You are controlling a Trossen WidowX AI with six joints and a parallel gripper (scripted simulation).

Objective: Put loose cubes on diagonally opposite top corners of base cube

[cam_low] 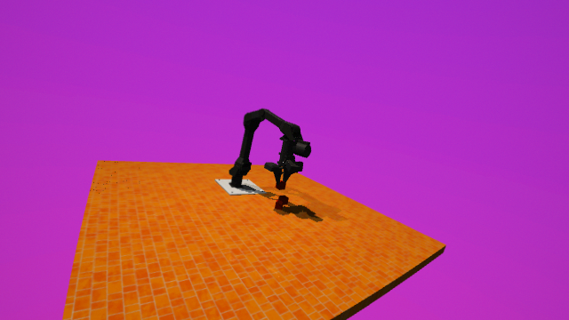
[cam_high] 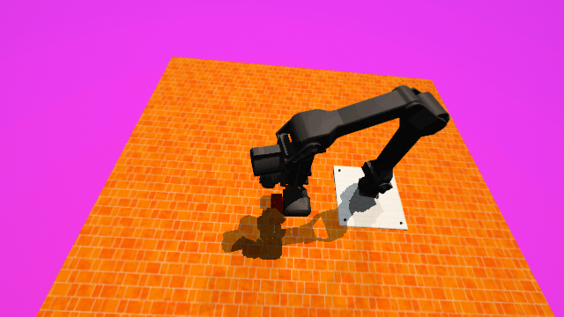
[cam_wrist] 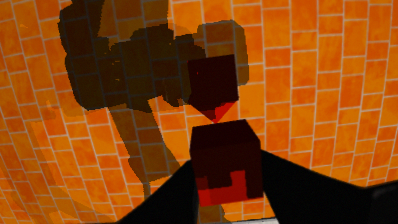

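Placement is the step you are in: your end effector [cam_wrist: 227, 195] carries one loose red cube [cam_wrist: 226, 155] toward the stack on the orange tiled desk [cam_high: 176, 176], and the other has already been set down. In the wrist view the held cube sits between the two dark fingers, partly closed on it, its upper face in shadow and a bright red patch low on its front. The fingers touch nothing else that you can see.

Beyond the held cube, just past its far edge, a second dark red cube [cam_wrist: 212, 85] shows with one corner pointing back at you. From the exterior view a red block [cam_low: 279, 203] stands on the desk directly under the end effector, well apart from it in height. That block is the base cube and already bears a loose cube; the arm's shadow falls on it.

Your next move, by my judgement, calls for lining the held cube over one top corner of that block, keeping it level, then lowering gently so the base is not nudged.
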